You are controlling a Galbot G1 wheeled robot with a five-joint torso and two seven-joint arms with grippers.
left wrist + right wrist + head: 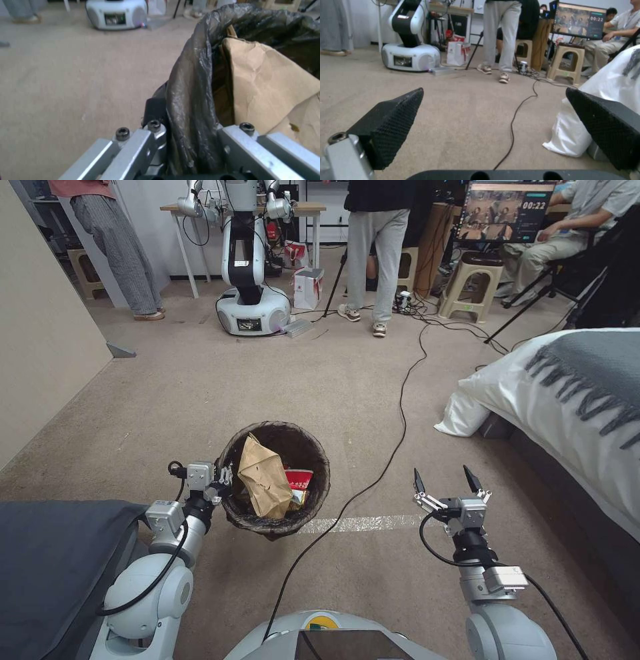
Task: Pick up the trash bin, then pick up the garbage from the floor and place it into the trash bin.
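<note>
Left end effector (223,488) clamped on trash bin (317,500) rim, bin held above carpet.
Fingers (154,112) pinching bag-lined rim at bin's left side; crumpled brown paper bag (263,477) and red-and-white wrapper (298,478) inside. Right end effector (447,480) to the right of bin, well apart from it, low over floor, jaws spread, empty; black cable (400,413) on carpet between.

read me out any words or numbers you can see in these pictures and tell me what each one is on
"00:22": on the monitor at the back of the room.
Red print on the white paper bag by the other robot: too small to read.
Print on the red wrapper in the trash bin: blurred, unreadable.
</note>
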